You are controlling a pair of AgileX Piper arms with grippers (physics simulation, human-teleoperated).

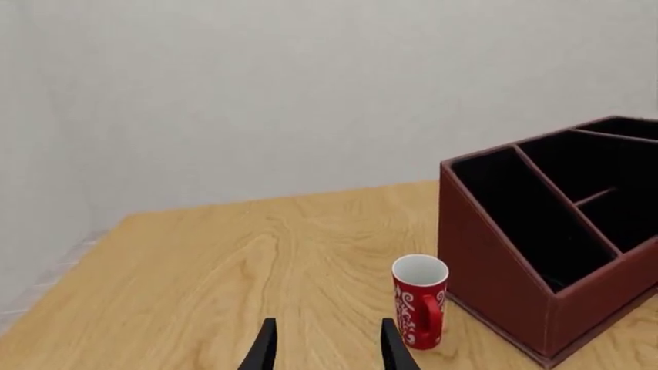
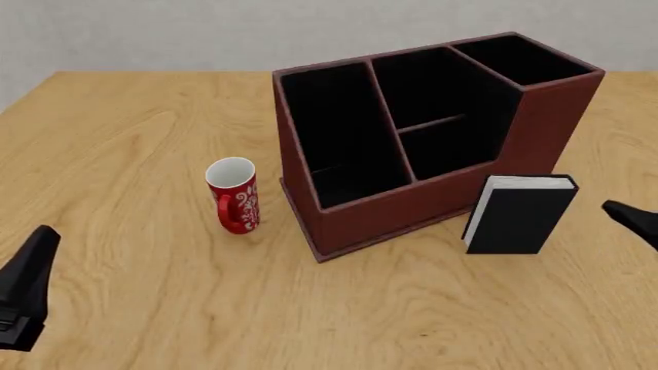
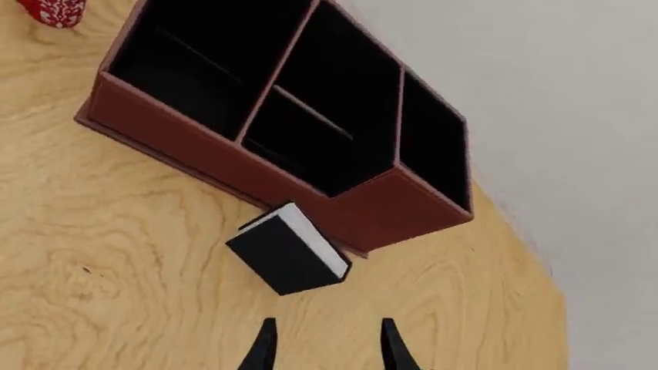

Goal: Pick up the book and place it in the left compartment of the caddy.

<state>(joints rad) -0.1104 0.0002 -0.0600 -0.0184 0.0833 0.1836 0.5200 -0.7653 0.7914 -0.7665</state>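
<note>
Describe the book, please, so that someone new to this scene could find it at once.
Start at the big red-brown caddy in the middle of the wooden table. The book stands upright just in front of its right end, on the near side. It is plain black with white page edges, unlike the patterned red mug at the caddy's left.

Front view: left gripper (image 2: 26,297) and right gripper (image 2: 632,220) cut by frame edges. Left wrist view: caddy (image 1: 514,270) far/right part cropped. Right wrist view: mug (image 3: 52,11) mostly cropped.
</note>
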